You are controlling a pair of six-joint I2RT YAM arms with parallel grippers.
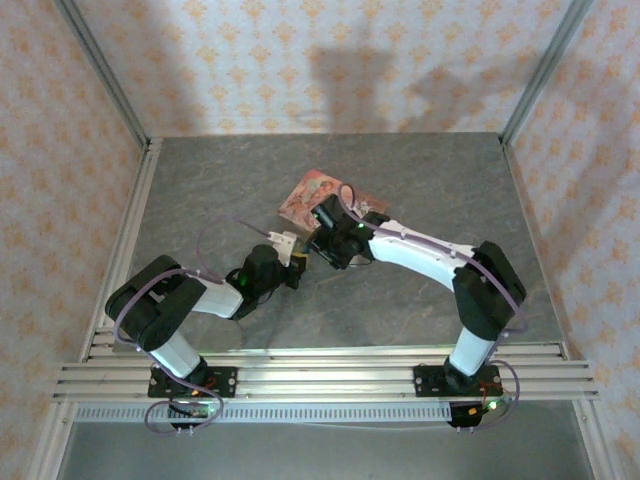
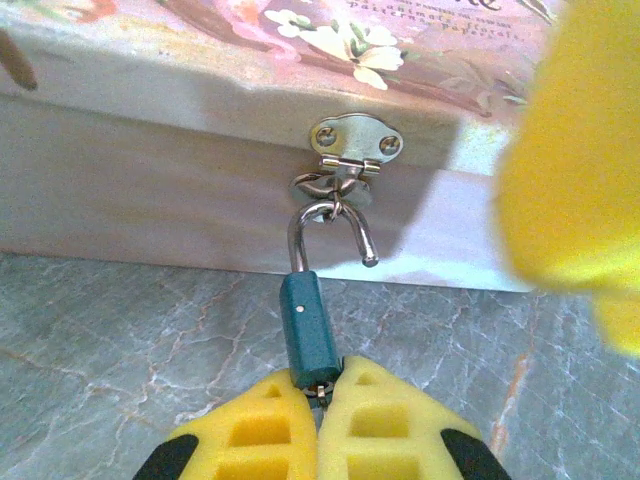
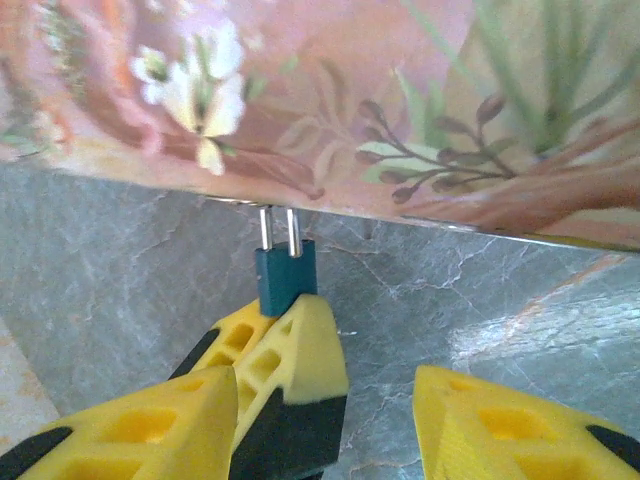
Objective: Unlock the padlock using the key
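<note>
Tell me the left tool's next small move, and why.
Probably tilt the left tool so the padlock frees its open hook from the ring on the box. The hook's free end hangs clear of the blue body, but the hook is threaded through that ring, and the tool grips the key in the body's bottom.

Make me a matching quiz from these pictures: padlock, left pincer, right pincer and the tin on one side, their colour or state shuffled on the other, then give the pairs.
1. padlock
2. left pincer
3. right pincer
4. tin

A. pink, printed with flowers
B. jaws apart
C. unlocked, hooked through the ring
D. jaws shut on the key at the padlock's base

Pairs: 1-C, 2-D, 3-B, 4-A
</note>
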